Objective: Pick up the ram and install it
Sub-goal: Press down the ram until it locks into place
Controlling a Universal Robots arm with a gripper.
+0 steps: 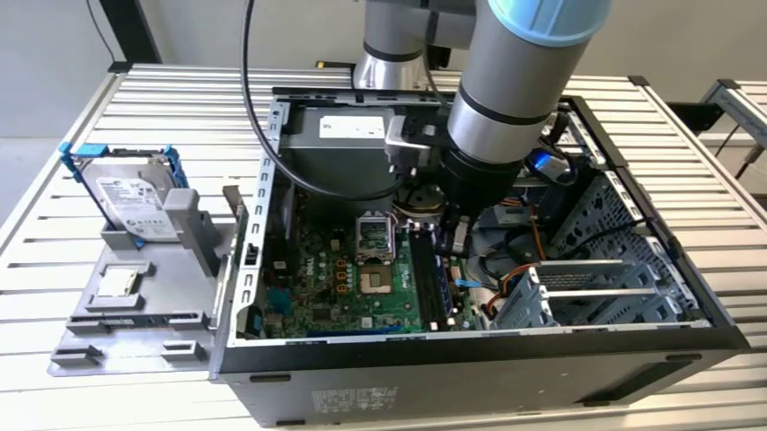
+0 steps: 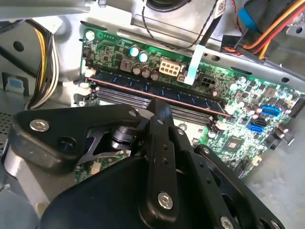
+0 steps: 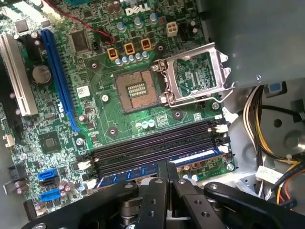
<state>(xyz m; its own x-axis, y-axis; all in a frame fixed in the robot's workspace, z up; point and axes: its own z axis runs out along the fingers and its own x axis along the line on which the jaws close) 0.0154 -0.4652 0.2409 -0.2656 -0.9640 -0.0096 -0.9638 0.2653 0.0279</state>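
Observation:
The ram (image 2: 143, 88), a long dark-blue stick with dark chips, stands on edge in the outermost of the black slots (image 3: 157, 143) on the green motherboard (image 3: 95, 109). It shows as a blue strip (image 3: 136, 175) in the first wrist view and as a thin blue line (image 1: 446, 280) in the exterior view. My gripper (image 3: 169, 168) is shut, its two black fingers pressed together. Its tip (image 2: 159, 106) is right over the middle of the ram. I cannot tell whether it touches. In the exterior view the gripper (image 1: 457, 235) reaches down into the open computer case (image 1: 480, 359).
The bare processor socket (image 3: 136, 88) with its raised metal bracket (image 3: 198, 76) lies beyond the slots. Cable bundles (image 3: 257, 124) hang by the slots' end. A metal drive cage (image 1: 587, 287) fills the case's right side. A silver hard drive in a blue frame (image 1: 126, 197) rests on a grey panel outside.

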